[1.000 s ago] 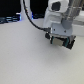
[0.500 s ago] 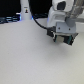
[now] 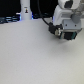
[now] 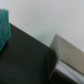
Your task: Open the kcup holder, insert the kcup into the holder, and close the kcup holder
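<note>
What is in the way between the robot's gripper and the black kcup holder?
Nothing I can see. In the wrist view the kcup holder's black top lies right by the gripper, with nothing between them. The pictures are blurry, though.

Open table (image 3: 25,55) stretches beside the arm (image 3: 64,17).

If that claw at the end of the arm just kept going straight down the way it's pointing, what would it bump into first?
Probably the black kcup holder: the wrist view looks onto its dark flat top. In the exterior view the gripper hangs low at the white table's far right, but depth is unclear and the holder cannot be made out there.
</note>
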Available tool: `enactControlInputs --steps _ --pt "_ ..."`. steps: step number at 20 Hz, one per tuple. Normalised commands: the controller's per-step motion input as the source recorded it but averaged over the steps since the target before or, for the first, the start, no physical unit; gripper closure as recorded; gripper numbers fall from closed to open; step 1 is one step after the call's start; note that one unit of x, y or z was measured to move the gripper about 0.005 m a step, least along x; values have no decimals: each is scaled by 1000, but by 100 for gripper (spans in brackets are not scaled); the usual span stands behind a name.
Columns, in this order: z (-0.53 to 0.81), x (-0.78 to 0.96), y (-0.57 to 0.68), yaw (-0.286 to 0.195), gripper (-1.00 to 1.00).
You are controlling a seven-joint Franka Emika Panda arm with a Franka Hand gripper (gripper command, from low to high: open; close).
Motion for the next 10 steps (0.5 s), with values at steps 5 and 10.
enactControlInputs --steps 5,10 --pt "9 -589 618 52 -100" --pt "5 -571 608 45 -100"
